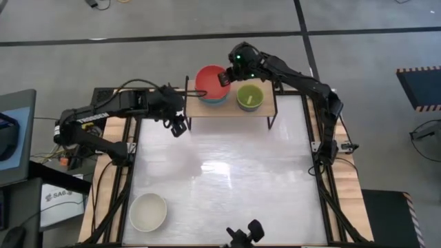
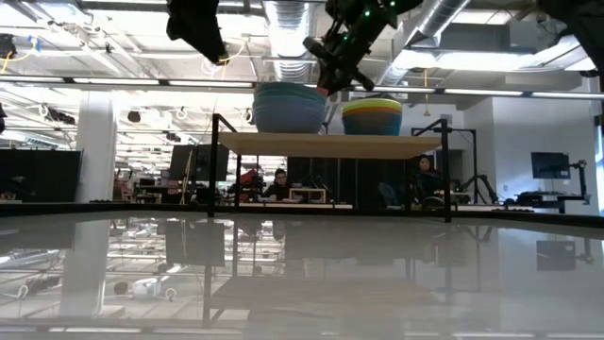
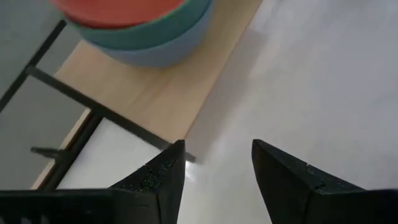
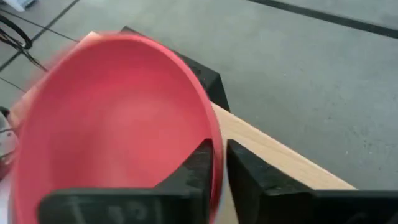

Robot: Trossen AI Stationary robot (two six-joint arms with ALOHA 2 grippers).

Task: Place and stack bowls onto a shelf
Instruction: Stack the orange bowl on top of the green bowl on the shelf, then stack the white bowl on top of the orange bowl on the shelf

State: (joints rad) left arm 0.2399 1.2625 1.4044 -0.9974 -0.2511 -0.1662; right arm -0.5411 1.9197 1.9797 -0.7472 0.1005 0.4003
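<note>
The light-wood shelf (image 1: 231, 110) stands at the table's far edge. On its left part a red bowl (image 1: 209, 79) sits nested in a dark teal bowl (image 3: 180, 22), which sits in a blue one (image 3: 165, 53). On its right part is a stack of smaller bowls (image 2: 372, 117) with the lime green bowl (image 1: 249, 96) on top. My right gripper (image 1: 225, 78) is shut on the red bowl. My left gripper (image 1: 179, 129) hangs open over the table just off the shelf's left near corner. A white bowl (image 1: 148, 211) rests on the table at the near left. My right gripper (image 4: 219, 152) pinches the red bowl's rim (image 4: 214, 140) on the side toward the lime green bowl, one finger inside the bowl and one outside. The fingers come from above, slanting down from the right. The bowl rests in the teal bowl on the shelf.
The shelf's thin black legs (image 1: 188, 124) and side frame (image 3: 74, 93) stand close to my left gripper. Open white tabletop (image 1: 234, 179) spreads between the shelf and the near edge. A black camera mount (image 1: 244, 235) sits at the near edge.
</note>
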